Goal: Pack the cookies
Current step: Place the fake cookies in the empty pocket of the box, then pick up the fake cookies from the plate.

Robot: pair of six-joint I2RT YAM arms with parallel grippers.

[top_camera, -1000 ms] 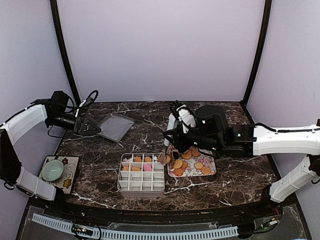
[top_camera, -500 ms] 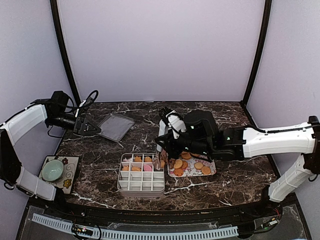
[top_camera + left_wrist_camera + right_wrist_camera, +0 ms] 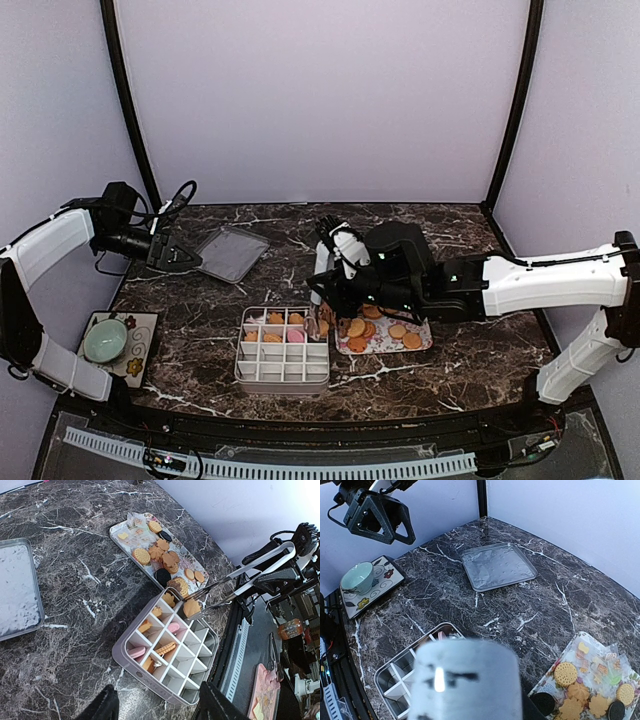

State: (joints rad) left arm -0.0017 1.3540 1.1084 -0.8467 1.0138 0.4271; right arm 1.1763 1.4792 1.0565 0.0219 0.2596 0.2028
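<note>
Left fingers [image 3: 102, 707] apart — tongs' [image 3: 260, 561] cookie [image 3: 191, 608] seemingly over box [image 3: 145, 677].

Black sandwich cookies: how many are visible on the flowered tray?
2 black sandwich cookies, both on the flowered tray: one midway along one long edge, the other nearer the divided box. Others may be hidden under the heap.

Left arm [image 3: 50, 240] folded at far left — left gripper [image 3: 178, 257] jaws apart. Right arm [image 3: 540, 280] reaches leftward — right gripper [image 3: 292, 550] clasps metal tongs [image 3: 240, 577].
</note>
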